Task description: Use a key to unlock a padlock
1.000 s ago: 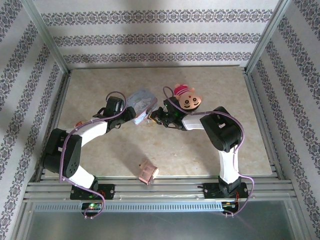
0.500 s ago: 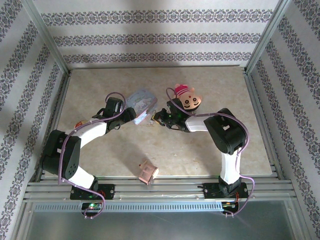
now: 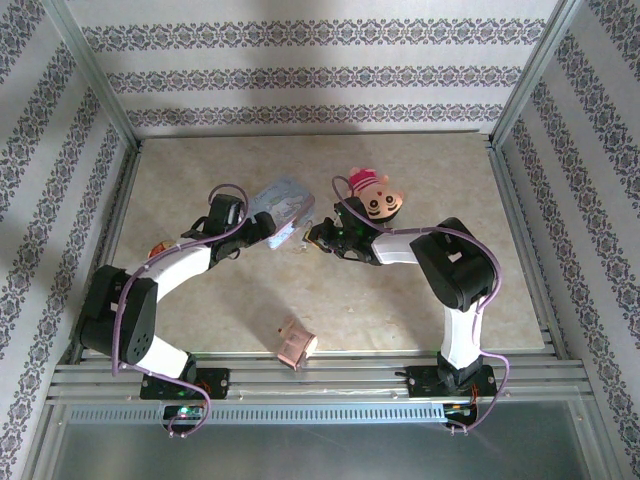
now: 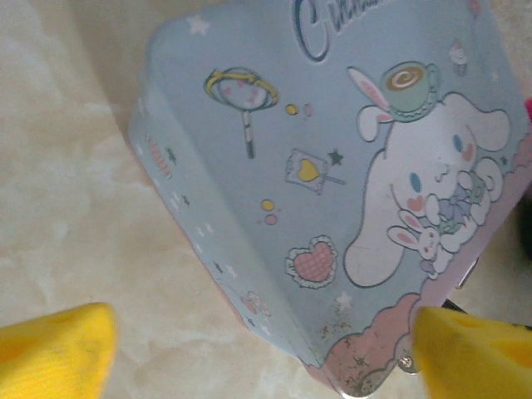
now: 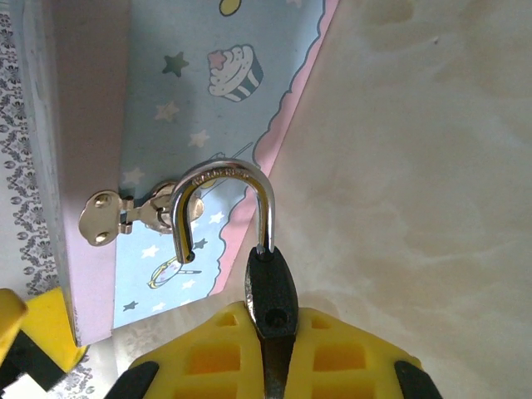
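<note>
A: Where's the little padlock (image 5: 268, 293)?
B: The right pincer (image 5: 270, 357) has it. Its yellow fingers (image 5: 224, 328) are squeezed shut on the dark body, one on each side.
A: And the silver loop (image 5: 223, 179)?
B: It sticks up toward 12 o'clock. One end sits in the body. The other end, over at 9 o'clock, hangs free, so the lock is open. That free end is right by the shiny clasp (image 5: 108, 218) on the blue tin (image 5: 166, 83). I can't tell if it goes through the clasp.
A: What about the left pincer (image 3: 277, 237)?
B: Wide open, holding nothing. A corner of the tin lies between its two tips, and there's bare table (image 4: 66, 208) beside the tin.
A: Where is all this?
B: Near the middle of the table. From there the tin is at 11 o'clock, a doll at 1 o'clock, and a copper box (image 3: 296, 343) down at 6 o'clock, well apart from the rest.
</note>
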Controlling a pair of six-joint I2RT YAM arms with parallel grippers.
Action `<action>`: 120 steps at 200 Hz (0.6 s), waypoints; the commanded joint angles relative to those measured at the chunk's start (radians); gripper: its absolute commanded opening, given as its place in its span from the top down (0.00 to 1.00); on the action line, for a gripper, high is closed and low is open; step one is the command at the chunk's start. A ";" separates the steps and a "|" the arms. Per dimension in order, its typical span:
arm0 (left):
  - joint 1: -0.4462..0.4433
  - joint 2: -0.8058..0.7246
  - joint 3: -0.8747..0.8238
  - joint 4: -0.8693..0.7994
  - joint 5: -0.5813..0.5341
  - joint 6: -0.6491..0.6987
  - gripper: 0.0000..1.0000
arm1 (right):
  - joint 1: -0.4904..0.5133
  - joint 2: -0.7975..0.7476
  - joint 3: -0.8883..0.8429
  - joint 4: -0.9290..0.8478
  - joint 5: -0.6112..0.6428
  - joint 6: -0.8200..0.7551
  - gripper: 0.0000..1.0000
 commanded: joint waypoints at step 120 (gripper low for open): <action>0.064 0.060 0.056 0.055 0.084 -0.009 0.13 | 0.005 -0.155 -0.022 -0.194 -0.008 -0.182 1.00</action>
